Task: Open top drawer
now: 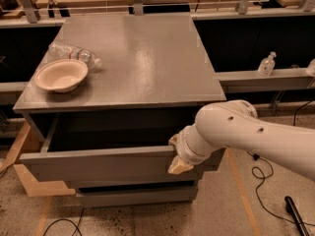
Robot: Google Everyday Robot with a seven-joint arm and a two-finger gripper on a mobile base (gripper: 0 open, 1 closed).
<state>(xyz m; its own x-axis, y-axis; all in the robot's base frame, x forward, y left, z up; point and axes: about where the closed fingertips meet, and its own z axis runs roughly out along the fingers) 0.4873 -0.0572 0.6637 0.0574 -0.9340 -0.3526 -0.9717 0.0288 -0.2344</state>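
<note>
The top drawer (103, 163) is a wide matte-grey drawer with a plain flat front. It stands pulled out from the grey cabinet (133, 58), and its dark interior shows behind the front panel. My gripper (178, 157) is at the right part of the drawer's front panel, at its top edge. One cream fingertip (180, 166) hangs over the outer face of the panel. The white arm (256, 136) reaches in from the right.
A beige bowl (61, 74) and a lying clear plastic bottle (74, 53) sit on the cabinet top at the left. A shorter drawer front (138, 194) lies below. A white bottle (267, 64) stands on the right shelf. Cables (261, 181) lie on the floor.
</note>
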